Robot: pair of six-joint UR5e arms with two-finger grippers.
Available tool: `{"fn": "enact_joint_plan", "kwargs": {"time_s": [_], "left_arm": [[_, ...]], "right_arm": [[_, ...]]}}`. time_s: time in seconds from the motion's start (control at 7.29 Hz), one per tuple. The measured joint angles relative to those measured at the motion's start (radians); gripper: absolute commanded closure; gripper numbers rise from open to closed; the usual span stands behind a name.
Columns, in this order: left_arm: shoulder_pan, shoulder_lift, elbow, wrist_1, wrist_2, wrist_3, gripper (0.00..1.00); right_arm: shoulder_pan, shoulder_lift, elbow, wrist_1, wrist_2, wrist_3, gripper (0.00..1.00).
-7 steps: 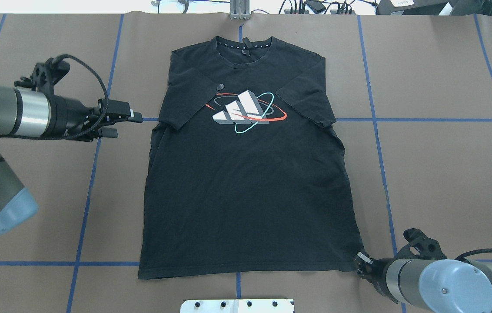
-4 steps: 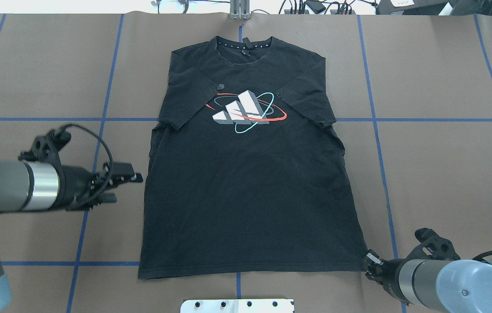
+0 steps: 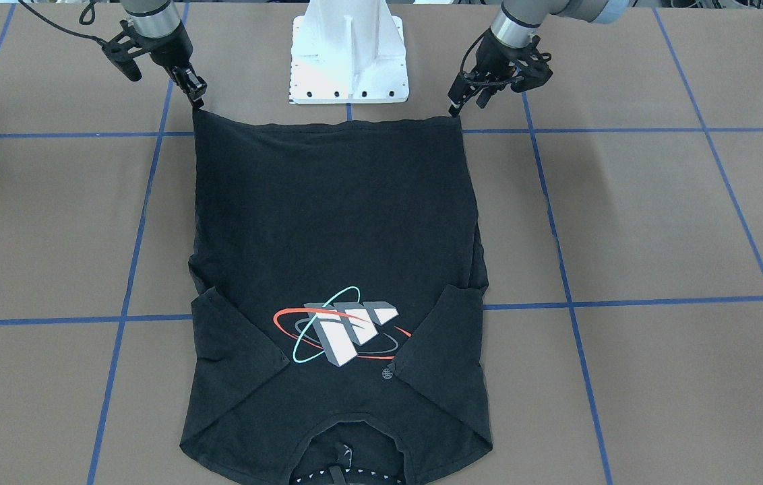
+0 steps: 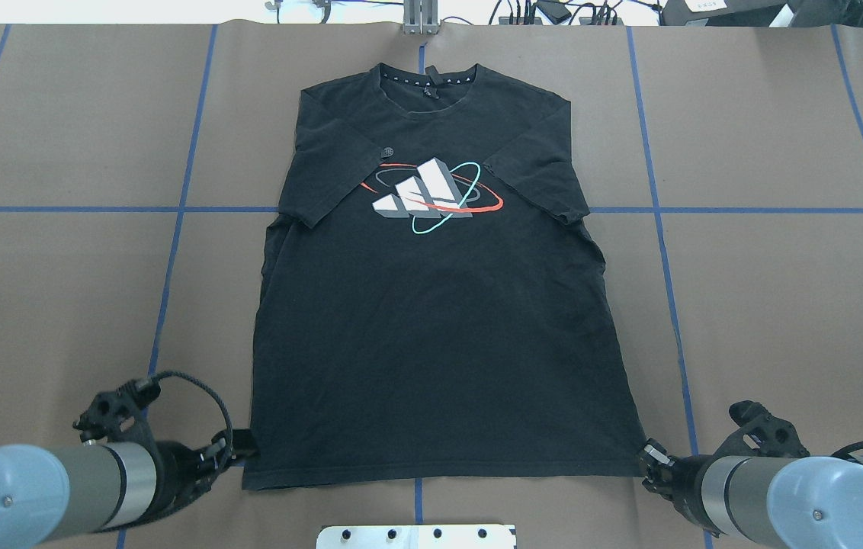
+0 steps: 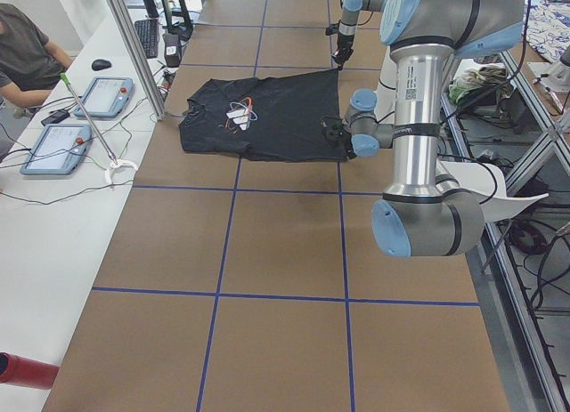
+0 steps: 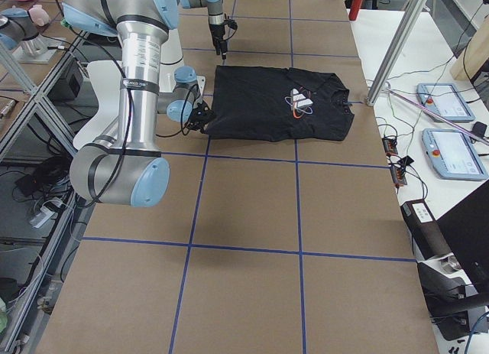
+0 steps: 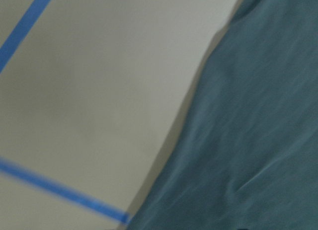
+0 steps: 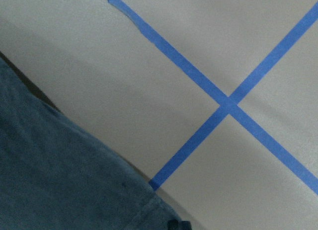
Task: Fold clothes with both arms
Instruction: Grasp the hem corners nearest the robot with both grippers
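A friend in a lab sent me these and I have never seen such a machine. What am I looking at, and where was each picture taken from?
It is a robot with a left arm and a right arm, each ending in a two-finger gripper. One picture looks down from behind it, one faces it, two look along the table from its ends, and two blurry close-ups come from wrist cameras. A black T-shirt lies flat, logo up. The left gripper and right gripper sit at its hem corners; only the right gripper's corner is lifted. The left one looks open.
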Motion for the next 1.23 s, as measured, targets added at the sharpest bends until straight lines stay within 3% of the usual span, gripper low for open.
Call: {"fn": "enact_joint_plan", "kwargs": {"time_s": [0.27, 1.23], "left_arm": [[0.044, 0.005, 0.021, 0.005, 0.041, -0.015, 0.24], [0.049, -0.031, 0.054, 0.003, 0.056, -0.008, 0.33]], "right_arm": [[-0.001, 0.000, -0.002, 0.000, 0.000, 0.000, 1.00], [-0.002, 0.000, -0.004, 0.000, 0.000, 0.000, 1.00]]}}
